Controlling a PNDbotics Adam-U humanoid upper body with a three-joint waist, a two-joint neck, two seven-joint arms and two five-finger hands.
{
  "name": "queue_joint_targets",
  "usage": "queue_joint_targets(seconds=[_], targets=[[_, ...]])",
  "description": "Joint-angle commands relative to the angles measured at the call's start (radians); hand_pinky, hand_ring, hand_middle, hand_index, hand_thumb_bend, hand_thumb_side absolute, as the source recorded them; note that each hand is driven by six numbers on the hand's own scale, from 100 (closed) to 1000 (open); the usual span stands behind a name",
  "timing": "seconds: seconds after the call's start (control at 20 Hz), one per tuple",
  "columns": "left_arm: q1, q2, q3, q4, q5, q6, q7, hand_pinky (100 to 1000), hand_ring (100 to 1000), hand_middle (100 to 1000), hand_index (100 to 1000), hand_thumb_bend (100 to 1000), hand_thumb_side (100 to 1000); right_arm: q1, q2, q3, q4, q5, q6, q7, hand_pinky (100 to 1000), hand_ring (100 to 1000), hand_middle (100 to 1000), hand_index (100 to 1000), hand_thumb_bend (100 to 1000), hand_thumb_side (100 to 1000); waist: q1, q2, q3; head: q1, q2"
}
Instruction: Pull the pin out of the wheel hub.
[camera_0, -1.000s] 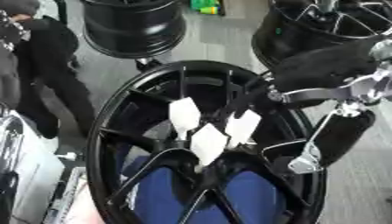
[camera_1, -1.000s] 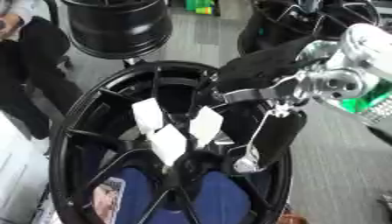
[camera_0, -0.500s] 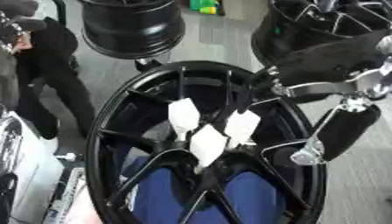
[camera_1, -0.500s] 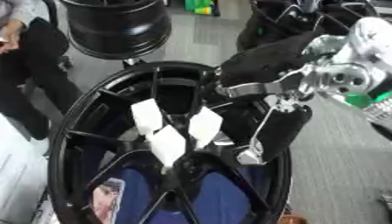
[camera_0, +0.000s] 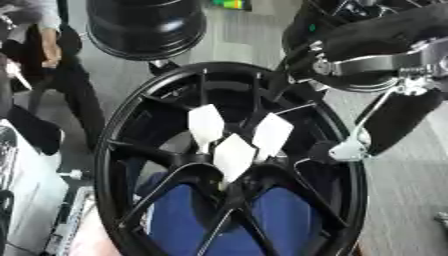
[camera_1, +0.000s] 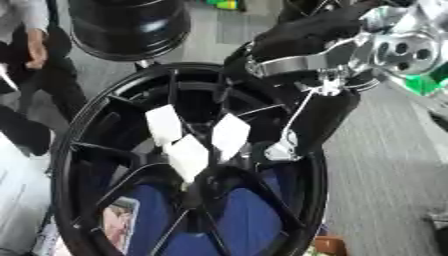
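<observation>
The right hand (camera_0: 385, 127) hangs over the hub's (camera_0: 229, 165) right rim, beside the three white pins (camera_0: 234, 156) at its middle; its fingers cannot be made out.

Right arm from upper right, hand (camera_0: 385, 127) hanging downward

Black spoked wheel hub (camera_0: 131, 150), lying flat, three white tags (camera_0: 234, 155) at centre

Wheel hub (camera_0: 131, 150) centre, second wheel (camera_0: 144, 25) behind, robot hand (camera_0: 398, 125) right
</observation>
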Motion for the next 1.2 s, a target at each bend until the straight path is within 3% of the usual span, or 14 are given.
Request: queue_joint_targets(seconds=[0.05,0.25,0.55,1.2], targets=[[-0.014,0.016,0.01,-0.017,0.002,0.002,0.005,661,719,499,798,100,719,-0.024,-0.014,-0.024,-0.007,-0.024,0.028,0.008,910,912,880,878,348,328,0.003,-0.022,0.0,-0.012,0.017],[-0.017,0.013,0.009,-0.017,0.0,0.002,0.009,662,720,501,796,100,728,-0.029,0.005,-0.022,-0.002,-0.047,0.041,0.008,912,913,880,876,337,342,0.001,-0.029,0.0,-0.023,0.031],[-0.017,0.01,0.01,-0.017,0.0,0.002,0.012,662,720,501,796,100,716,-0.03,0.019,-0.022,0.009,-0.055,0.044,0.008,913,914,881,875,326,320,0.0,-0.032,0.003,-0.032,0.025],[-0.039,0.009,0.016,-0.017,0.002,-0.002,0.027,662,718,496,794,100,717,0.002,0.044,-0.026,0.082,-0.017,0.005,0.002,914,913,882,870,310,297,-0.006,-0.001,0.024,-0.054,-0.005]])
